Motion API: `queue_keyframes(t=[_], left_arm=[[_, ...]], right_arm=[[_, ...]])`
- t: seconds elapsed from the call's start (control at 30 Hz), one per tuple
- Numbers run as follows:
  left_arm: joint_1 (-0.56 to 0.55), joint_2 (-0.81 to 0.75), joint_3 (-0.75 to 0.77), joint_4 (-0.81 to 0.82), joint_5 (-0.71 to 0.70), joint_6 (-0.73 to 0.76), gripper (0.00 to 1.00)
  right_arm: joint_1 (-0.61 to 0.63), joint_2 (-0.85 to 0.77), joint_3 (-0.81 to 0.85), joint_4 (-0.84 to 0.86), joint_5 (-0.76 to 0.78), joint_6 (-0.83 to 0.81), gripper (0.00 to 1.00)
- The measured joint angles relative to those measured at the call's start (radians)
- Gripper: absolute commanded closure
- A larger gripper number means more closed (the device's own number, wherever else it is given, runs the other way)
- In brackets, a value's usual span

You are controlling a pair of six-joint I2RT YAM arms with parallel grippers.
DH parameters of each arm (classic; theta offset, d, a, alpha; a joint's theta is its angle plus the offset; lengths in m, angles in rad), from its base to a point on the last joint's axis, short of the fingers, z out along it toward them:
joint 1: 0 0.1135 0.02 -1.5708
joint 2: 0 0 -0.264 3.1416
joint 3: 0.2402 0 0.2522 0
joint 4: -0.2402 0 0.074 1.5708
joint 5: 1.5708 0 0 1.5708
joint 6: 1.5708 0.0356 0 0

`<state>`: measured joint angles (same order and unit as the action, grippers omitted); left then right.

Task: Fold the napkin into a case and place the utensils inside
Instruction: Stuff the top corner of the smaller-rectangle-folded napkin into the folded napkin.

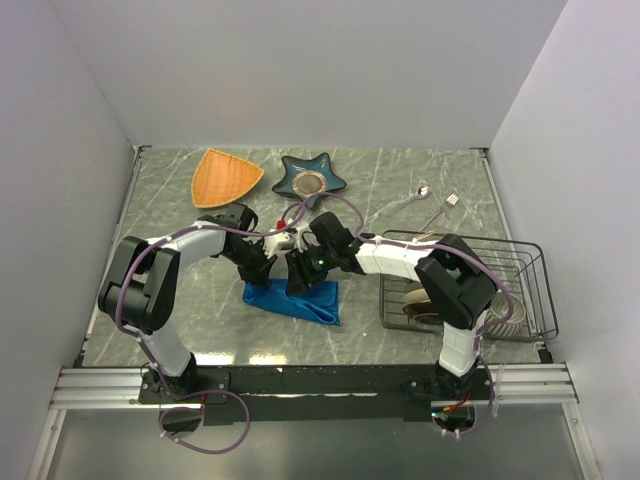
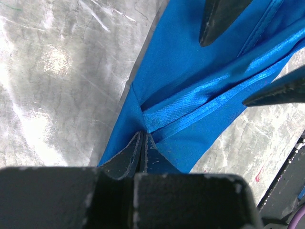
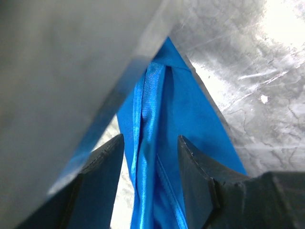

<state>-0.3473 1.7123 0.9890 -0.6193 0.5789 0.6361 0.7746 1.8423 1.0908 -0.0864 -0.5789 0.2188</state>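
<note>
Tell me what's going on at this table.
Both arms are working the blue napkin, which lies partly folded on the table near their bases. The left jaws are pinched shut on a crease in it. The right jaws stand open astride a raised fold. The spoon and fork lie untouched on the table beyond the wire rack, so nothing is tucked in yet.
</note>
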Motion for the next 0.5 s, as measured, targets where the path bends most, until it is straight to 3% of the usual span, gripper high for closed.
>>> queue_keyframes(t=[0.5], left_arm=[[0.0,0.001,0.002,-0.004,0.001,0.01,0.99]], right_arm=[[0.0,-0.106,-0.146,0.061,-0.009,0.023,0.39]])
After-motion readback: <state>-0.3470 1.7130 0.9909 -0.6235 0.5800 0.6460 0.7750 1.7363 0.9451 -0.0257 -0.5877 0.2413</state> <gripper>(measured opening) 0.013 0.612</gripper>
